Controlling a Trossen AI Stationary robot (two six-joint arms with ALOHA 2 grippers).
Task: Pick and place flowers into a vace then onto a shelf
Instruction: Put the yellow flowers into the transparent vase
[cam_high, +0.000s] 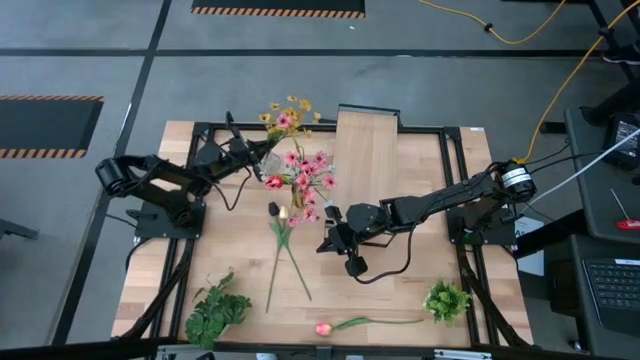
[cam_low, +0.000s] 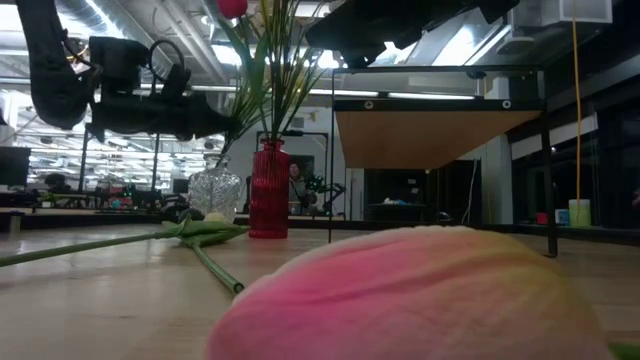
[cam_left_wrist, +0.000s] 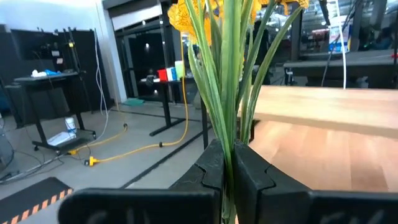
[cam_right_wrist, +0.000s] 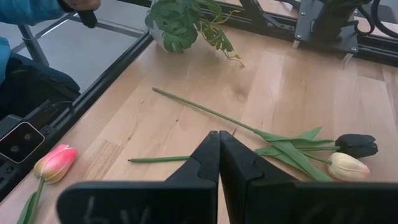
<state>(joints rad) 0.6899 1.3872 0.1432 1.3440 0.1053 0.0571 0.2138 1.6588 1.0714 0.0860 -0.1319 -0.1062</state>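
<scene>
**Left gripper clamps yellow daisy stems by the vase; right gripper hangs closed and empty**

The left gripper (cam_left_wrist: 228, 171) has its fingers pressed together on a bunch of green stems topped by yellow daisies (cam_high: 291, 108). In the high view this gripper (cam_high: 262, 150) sits at the far left of the table (cam_high: 400, 290), just left of the vase. The daisy heads reach past the table's far edge, beside the far left corner of the shelf (cam_high: 366, 150).

The vase (cam_low: 215, 192) stands near the table's middle, left of the shelf. It is clear glass and low. Just beside it, on its right in the low view, stands a red cylinder (cam_low: 268, 190) with green stems rising out of it. From above, pink blossoms (cam_high: 305, 178) spread over this spot and stand in the red vessel, while the daisy stems reach into the clear one.

The right gripper (cam_right_wrist: 219, 163) has its jaws fully together with nothing between them. It hovers over the table's middle (cam_high: 340, 240), right of the pink blossoms and near of the shelf.

Two tulips, one dark (cam_right_wrist: 356, 145) and one cream (cam_right_wrist: 348, 165), lie flat on the table with their stems crossed, near of the vase. A pink tulip (cam_high: 323, 328) lies at the near edge. A leafy bunch (cam_high: 215, 310) lies at the near left corner, and a smaller one (cam_high: 446, 299) at the near right.
</scene>
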